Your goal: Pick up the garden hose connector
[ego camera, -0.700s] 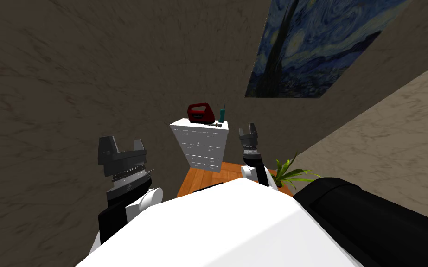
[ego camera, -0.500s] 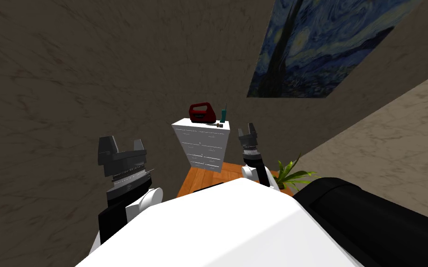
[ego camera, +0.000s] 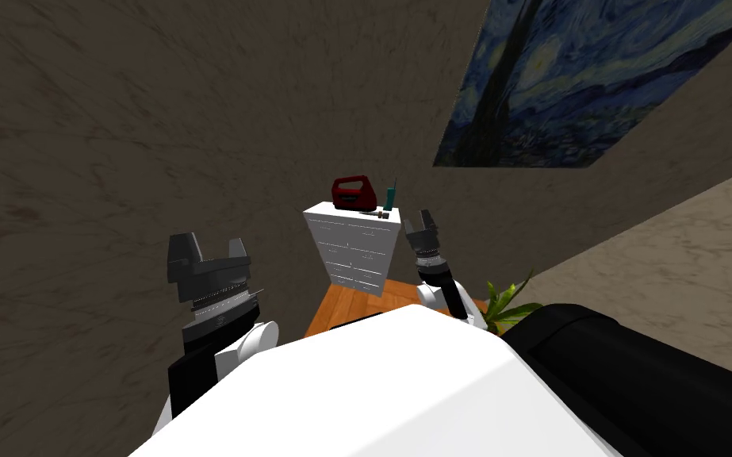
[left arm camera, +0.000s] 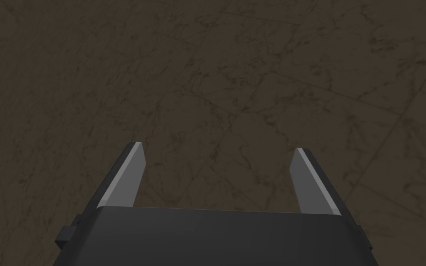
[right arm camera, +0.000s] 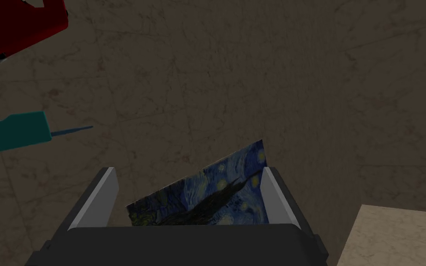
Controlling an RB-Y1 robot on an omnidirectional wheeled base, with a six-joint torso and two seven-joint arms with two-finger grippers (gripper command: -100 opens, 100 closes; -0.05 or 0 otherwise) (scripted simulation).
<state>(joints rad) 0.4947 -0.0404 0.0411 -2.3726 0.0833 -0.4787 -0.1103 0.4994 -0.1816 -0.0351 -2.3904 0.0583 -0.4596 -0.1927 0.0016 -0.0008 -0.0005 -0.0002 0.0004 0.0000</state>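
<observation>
A small dark connector (ego camera: 382,214) lies on the top of a white chest of drawers (ego camera: 354,251) against the brown wall, near its right front corner. Behind it stand a red tool (ego camera: 354,191) and a teal handheld object with a thin tip (ego camera: 389,197). My right gripper (ego camera: 422,225) is raised just right of the chest's top, open and holding nothing. In the right wrist view the red tool (right arm camera: 18,25) and the teal object (right arm camera: 15,134) show off to one side of its fingers (right arm camera: 95,198). My left gripper (ego camera: 208,255) is raised far left of the chest, open and holding nothing.
An orange wooden floor strip (ego camera: 354,305) lies before the chest. A green potted plant (ego camera: 507,305) stands right of it. The dark mass (ego camera: 634,381) at the lower right is part of my own body. A blue swirling painting (ego camera: 586,79) hangs on the wall.
The room in the head picture has shifted right, so I have turned or moved. The right gripper now sits a little closer to the chest's top.
</observation>
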